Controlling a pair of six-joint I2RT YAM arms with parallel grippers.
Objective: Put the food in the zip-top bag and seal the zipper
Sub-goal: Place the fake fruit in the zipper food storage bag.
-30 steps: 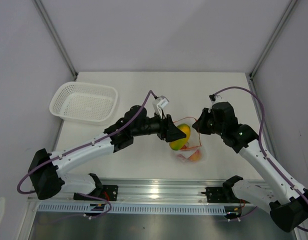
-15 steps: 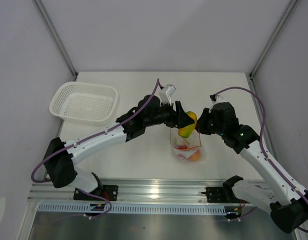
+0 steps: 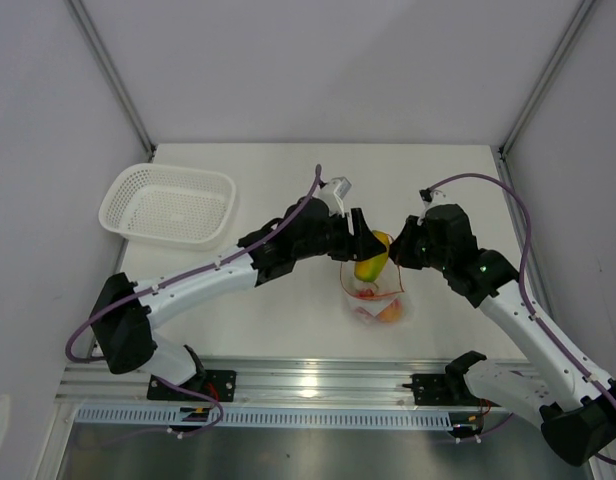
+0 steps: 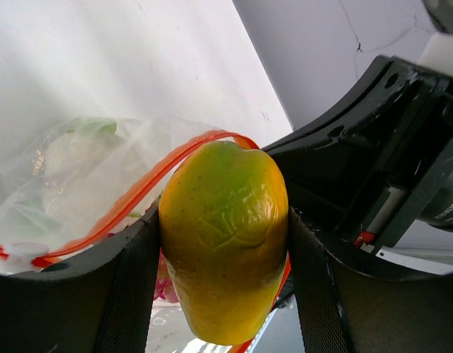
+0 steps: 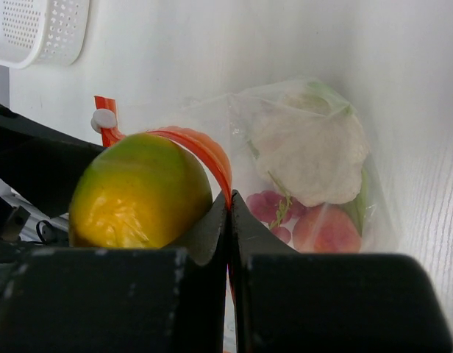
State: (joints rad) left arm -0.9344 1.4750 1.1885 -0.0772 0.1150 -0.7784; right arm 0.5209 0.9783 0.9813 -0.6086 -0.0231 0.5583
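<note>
My left gripper (image 3: 371,250) is shut on the yellow-orange mango (image 3: 371,258) and holds it at the open mouth of the clear zip-top bag (image 3: 376,300). The mango (image 4: 225,235) fills the left wrist view between the fingers, with the red-orange zipper (image 4: 138,193) looping behind it. My right gripper (image 3: 396,253) is shut on the zipper strip (image 5: 218,163) and holds the bag's mouth up. The mango (image 5: 138,193) sits just left of it. Inside the bag lie the white-and-green vegetable (image 5: 307,151), red grapes (image 5: 265,207) and a red-orange fruit (image 5: 326,228).
A white mesh basket (image 3: 168,205) stands at the far left of the table; a corner of the basket (image 5: 35,29) shows in the right wrist view. Grey walls close in the back and sides. A metal rail (image 3: 308,385) runs along the near edge.
My left gripper carried the mango slightly down and across, over the bag's held-open mouth. My right gripper kept its hold on the zipper strip and barely moved.
</note>
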